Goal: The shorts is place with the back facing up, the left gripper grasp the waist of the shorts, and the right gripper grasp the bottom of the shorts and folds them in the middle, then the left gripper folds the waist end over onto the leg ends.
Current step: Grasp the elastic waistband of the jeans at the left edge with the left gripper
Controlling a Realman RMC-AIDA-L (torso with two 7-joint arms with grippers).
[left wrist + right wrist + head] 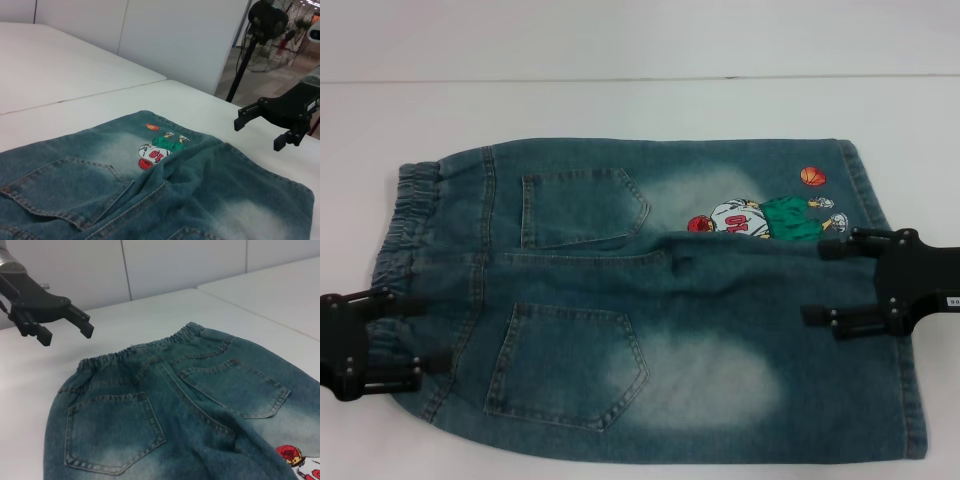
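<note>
Shorts (650, 310): long axis ran left to right across the tabletop (620, 100).
Left gripper (415, 340): spread, at the waist (405, 215).
Right gripper (820, 283): spread, at the hem.

Head cam: high, looking forward and steeply down on the counter (620, 100); the shorts (650, 310) fill most of the frame, waist to the robot's left, hems to its right.

Left wrist cam: low, close over the waist end, facing along the shorts (150, 200) toward the embroidery (160, 147); right claw (265, 127) visible beyond.

Right wrist cam: low over the leg end, facing toward the waist (145, 352); left claw (67, 332) beyond.

All three share the back pockets.
</note>
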